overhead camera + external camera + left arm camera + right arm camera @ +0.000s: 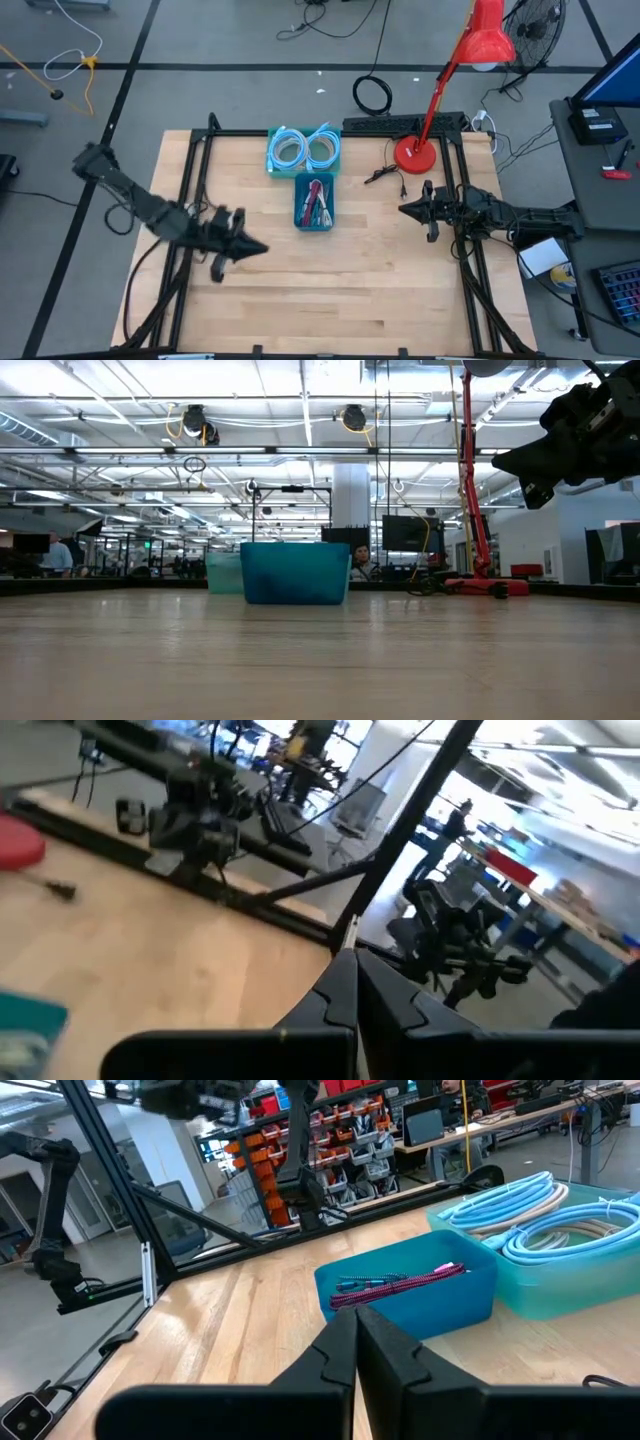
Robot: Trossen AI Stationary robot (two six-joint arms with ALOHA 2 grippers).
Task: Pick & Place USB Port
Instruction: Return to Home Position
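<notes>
A dark blue bin [314,203] sits mid-table with red and magenta cables inside; the right wrist view shows them lying across its top [400,1285]. Behind it stands a lighter teal bin [303,152] holding coiled light-blue cables. A small black cable piece [385,175] lies on the wood near the red lamp base. My left gripper [262,248] hovers shut left of the blue bin, holding nothing. My right gripper [404,209] hovers shut to the bin's right, pointing at it, also holding nothing.
A red desk lamp [415,153] stands at the table's far right, its arm leaning over the edge. Black frame rails [196,170] run along the left and right sides. Bare wood stretches across the near half of the table [330,290].
</notes>
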